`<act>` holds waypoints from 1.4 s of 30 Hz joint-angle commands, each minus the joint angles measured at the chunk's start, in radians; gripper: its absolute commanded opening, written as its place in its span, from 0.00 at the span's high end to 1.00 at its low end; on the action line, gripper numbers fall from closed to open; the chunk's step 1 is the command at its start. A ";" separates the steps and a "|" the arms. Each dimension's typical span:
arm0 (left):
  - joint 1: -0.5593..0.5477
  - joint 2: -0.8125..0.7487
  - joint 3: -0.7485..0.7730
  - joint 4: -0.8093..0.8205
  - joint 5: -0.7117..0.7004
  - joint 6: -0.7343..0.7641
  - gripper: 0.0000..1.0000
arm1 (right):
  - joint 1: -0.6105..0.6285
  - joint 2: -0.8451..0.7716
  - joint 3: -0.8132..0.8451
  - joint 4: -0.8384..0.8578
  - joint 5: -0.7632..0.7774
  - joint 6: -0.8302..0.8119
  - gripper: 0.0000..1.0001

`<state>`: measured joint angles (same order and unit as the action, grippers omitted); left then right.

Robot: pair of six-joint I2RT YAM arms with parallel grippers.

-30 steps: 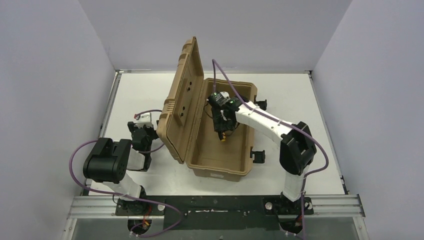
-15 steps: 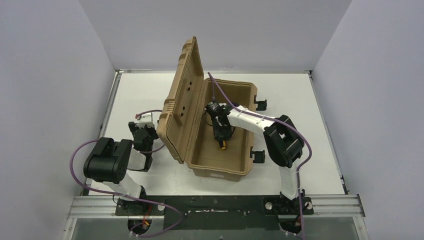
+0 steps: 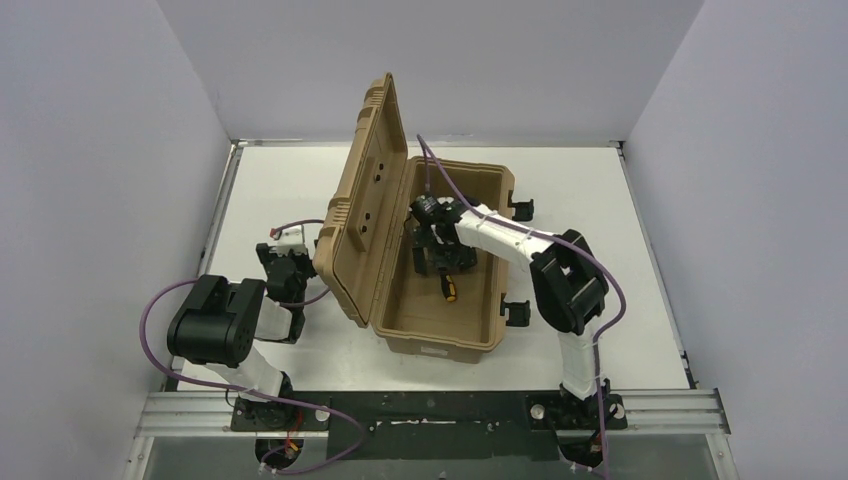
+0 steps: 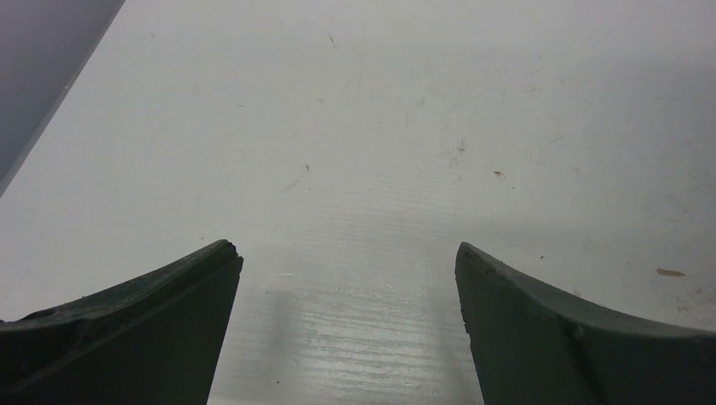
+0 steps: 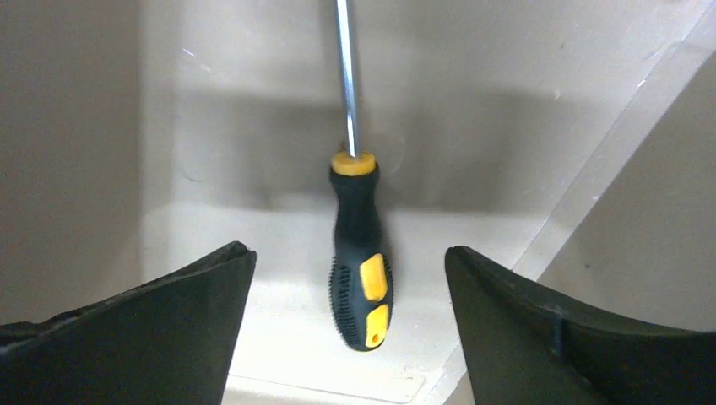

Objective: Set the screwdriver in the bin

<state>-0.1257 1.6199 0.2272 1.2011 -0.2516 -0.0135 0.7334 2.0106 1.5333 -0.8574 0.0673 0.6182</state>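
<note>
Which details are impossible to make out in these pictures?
- Screwdriver tip: right wrist view, cut off by the top edge.
- Its shaft: top view, hidden under the right gripper.
- Left fingers: top view, too small; left wrist view, bottom edge cuts them.
- Bin floor beneath that gripper: top view, covered.

Left end effector (image 4: 347, 248) and right end effector (image 5: 348, 251) gape.

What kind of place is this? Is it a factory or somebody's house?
Most likely a robot test lab, not a house. Plain grey walls box in a white table, and the left arm and right arm are bolted to a metal rail.
</note>
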 commanded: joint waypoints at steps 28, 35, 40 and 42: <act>0.013 -0.014 0.011 0.029 0.014 0.009 0.03 | -0.590 -1.142 -0.952 1.191 0.321 -0.588 0.00; 0.013 -0.018 0.014 0.014 0.015 0.005 0.03 | -0.627 -1.150 -1.268 1.405 0.303 -0.619 0.00; 0.012 -0.023 0.018 -0.004 0.015 0.002 0.03 | -0.633 -1.096 -1.394 1.558 0.306 -0.560 0.00; 0.013 -0.024 0.018 -0.006 0.017 0.002 0.03 | -0.634 -1.086 -1.400 1.569 0.305 -0.545 0.00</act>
<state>-0.1181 1.6196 0.2272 1.1839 -0.2462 -0.0135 0.1097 0.9123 0.1448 0.4927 0.3523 0.0387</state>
